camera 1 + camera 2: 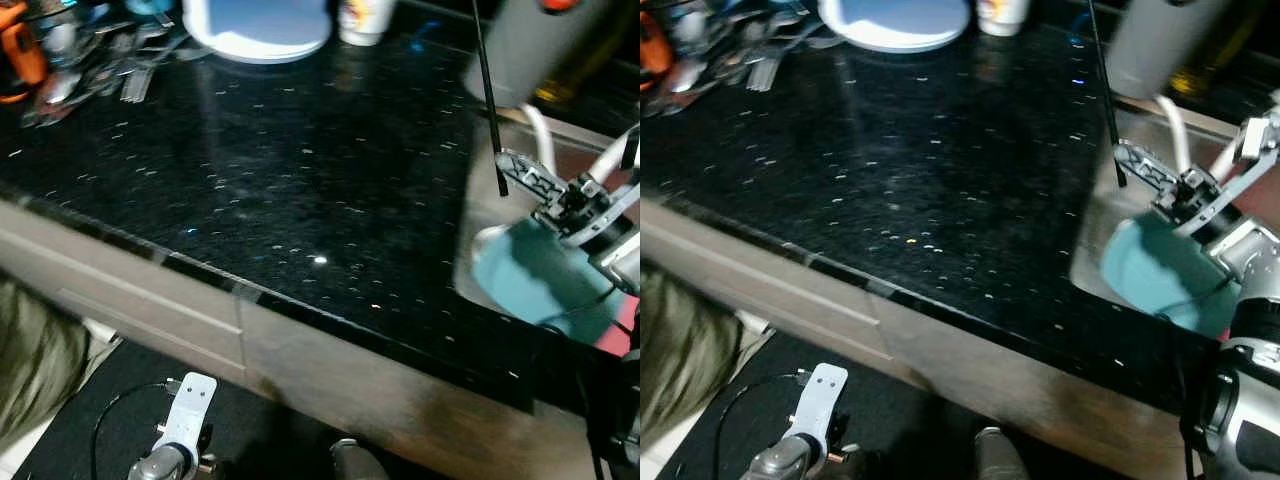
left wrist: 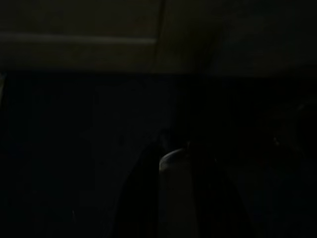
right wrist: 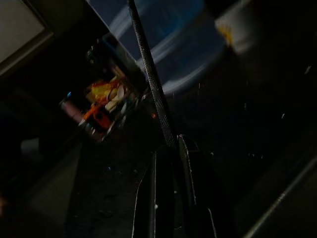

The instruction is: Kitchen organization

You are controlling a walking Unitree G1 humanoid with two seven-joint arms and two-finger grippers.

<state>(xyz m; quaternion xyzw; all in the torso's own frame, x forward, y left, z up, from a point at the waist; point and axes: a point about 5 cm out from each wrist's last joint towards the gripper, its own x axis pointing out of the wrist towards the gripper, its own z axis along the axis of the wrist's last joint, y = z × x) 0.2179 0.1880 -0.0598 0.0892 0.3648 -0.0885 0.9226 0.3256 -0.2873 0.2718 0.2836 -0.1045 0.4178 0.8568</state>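
Your left gripper [image 1: 185, 415] hangs low before the cabinet; its claw state I cannot tell. Your right gripper [image 1: 503, 175] reaches over the sink [image 1: 480, 215], clenched on a thin black rod [image 1: 485, 85]. No writing is readable.

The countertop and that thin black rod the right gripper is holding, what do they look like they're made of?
The countertop looks like polished black stone, perhaps granite: it is glossy, with pale flecks and reflections. The thin black rod held in the right gripper looks like dark metal with a finely ridged or cross-hatched surface, though plastic can't be ruled out.
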